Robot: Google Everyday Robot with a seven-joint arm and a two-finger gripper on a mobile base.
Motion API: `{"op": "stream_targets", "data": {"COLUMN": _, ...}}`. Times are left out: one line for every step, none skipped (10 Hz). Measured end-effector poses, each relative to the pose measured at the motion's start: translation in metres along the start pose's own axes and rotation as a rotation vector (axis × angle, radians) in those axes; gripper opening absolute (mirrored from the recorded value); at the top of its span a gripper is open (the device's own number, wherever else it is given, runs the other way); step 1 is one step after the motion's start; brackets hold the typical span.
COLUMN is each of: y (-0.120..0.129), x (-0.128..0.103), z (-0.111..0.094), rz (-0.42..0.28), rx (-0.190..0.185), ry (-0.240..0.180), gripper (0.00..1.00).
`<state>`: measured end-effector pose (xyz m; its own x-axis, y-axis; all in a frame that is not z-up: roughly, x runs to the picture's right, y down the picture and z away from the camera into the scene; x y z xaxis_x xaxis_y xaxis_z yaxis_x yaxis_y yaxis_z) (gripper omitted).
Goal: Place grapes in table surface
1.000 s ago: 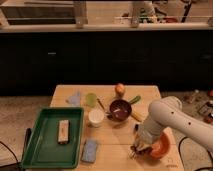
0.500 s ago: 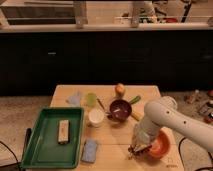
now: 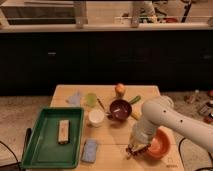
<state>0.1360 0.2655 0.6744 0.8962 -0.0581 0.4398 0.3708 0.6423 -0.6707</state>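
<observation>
1. Your end effector point(image 3: 135, 148) sits low at the counter point(image 3: 115, 135)'s near right edge, just beside the orange bowl point(image 3: 159, 145), clamped on the grapes point(image 3: 133, 150).
2. Expect the grapes to be light, soft and easily bruised; a grip across the cluster seems safest.
3. They show as a small dark clump under the fingers.

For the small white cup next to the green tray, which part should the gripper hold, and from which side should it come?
Probably the rim of the white cup, from straight above: it stands upright, mouth open upward, with the green cup and purple bowl close beside it. The gripper is shut, low at the orange bowl.
</observation>
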Motion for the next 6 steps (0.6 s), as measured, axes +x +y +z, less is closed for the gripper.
{"op": "stream_targets", "data": {"y": -0.0007, "x": -0.0008, "z": 0.0001, "rz": 0.001, "rx": 0.000, "ry": -0.001, "gripper": 0.00}}
{"op": "stream_targets", "data": {"y": -0.0009, "x": -0.0015, "z": 0.0006, "rz": 0.003, "rx": -0.003, "ry": -0.003, "gripper": 0.00}}
{"op": "stream_targets", "data": {"y": -0.0019, "x": -0.0023, "z": 0.0003, "rz": 0.005, "rx": -0.005, "ry": -0.005, "gripper": 0.00}}
{"op": "stream_targets", "data": {"y": -0.0031, "x": -0.0041, "z": 0.0003, "rz": 0.006, "rx": -0.008, "ry": -0.006, "gripper": 0.03}}
{"op": "stream_targets", "data": {"y": -0.0054, "x": -0.0072, "z": -0.0011, "rz": 0.005, "rx": -0.010, "ry": -0.006, "gripper": 0.13}}
{"op": "stream_targets", "data": {"y": -0.0062, "x": -0.0086, "z": -0.0012, "rz": 0.007, "rx": -0.012, "ry": -0.008, "gripper": 0.18}}
